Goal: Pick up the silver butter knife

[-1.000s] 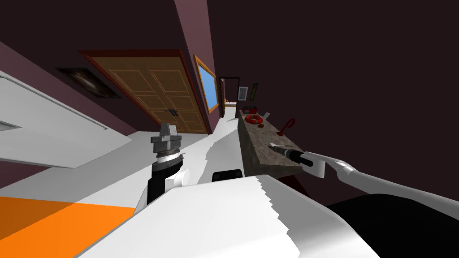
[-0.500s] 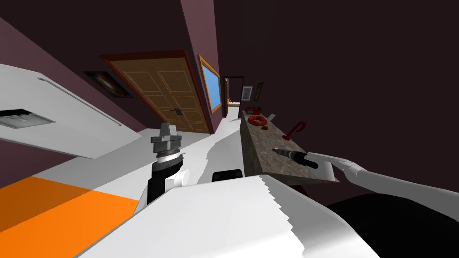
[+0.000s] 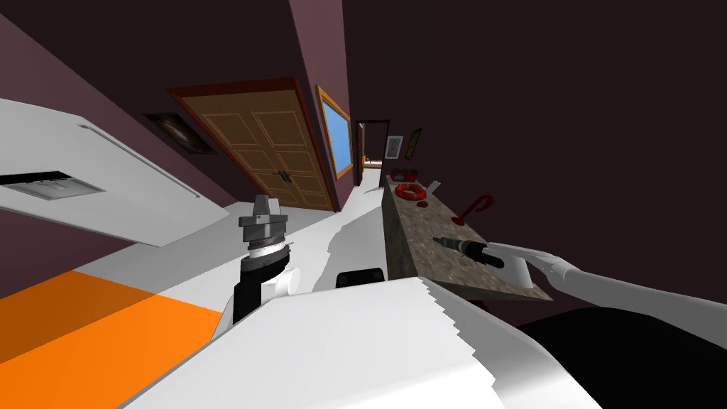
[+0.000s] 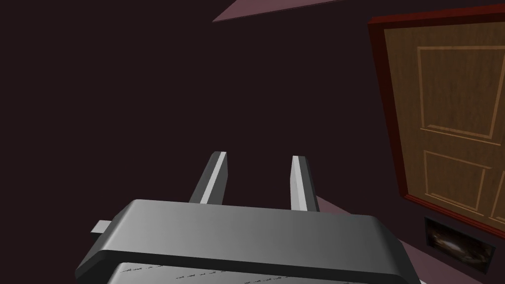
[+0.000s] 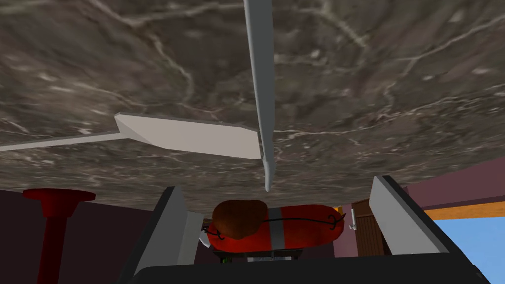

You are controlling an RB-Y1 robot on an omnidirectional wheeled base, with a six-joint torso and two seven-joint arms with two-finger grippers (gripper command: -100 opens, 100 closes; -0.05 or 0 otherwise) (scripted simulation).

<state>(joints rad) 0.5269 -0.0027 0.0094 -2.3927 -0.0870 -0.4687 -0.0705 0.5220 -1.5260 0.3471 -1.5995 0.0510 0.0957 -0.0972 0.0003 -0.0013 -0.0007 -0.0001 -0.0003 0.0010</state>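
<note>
**Head view:** The right gripper [image 3: 439, 240] is seen low over the marbled counter [image 3: 454, 273] at centre right, with its forearm coming in from the lower right. The left gripper [image 3: 264, 207] is parked upright left of centre, well apart from the counter. A red life ring [image 3: 410, 190] and a red stand [image 3: 472, 209] are placed further up the counter, well apart from the right gripper. The counter's long left edge drops to pale floor. A dark wall lies close on its right, so room is judged tighter on that side.

**Left wrist view:** The fingers [image 4: 211, 180] are drawn close, with a narrow gap and nothing between.

**Right wrist view:** The fingers [image 5: 167, 231] are spread wide and nothing is gripped. The butter knife [image 5: 197, 135] is taken to be the pale flat piece at centre left. Its thin handle runs off the left edge, and its broad blade ends mid-frame, flat on the counter. A narrow pointed utensil [image 5: 261, 74] comes down from the top edge and crosses the blade tip. Which overlies which cannot be told, and the naming of the two is not certain.

The knife is judged light, stiff, thin and slick. Lying flat, little is offered to pinch, so a hold across the handle from above is advised, away from the crossing utensil. A brown lump [image 5: 239, 219] and the life ring are seen at lower centre, at the counter's far end.
</note>
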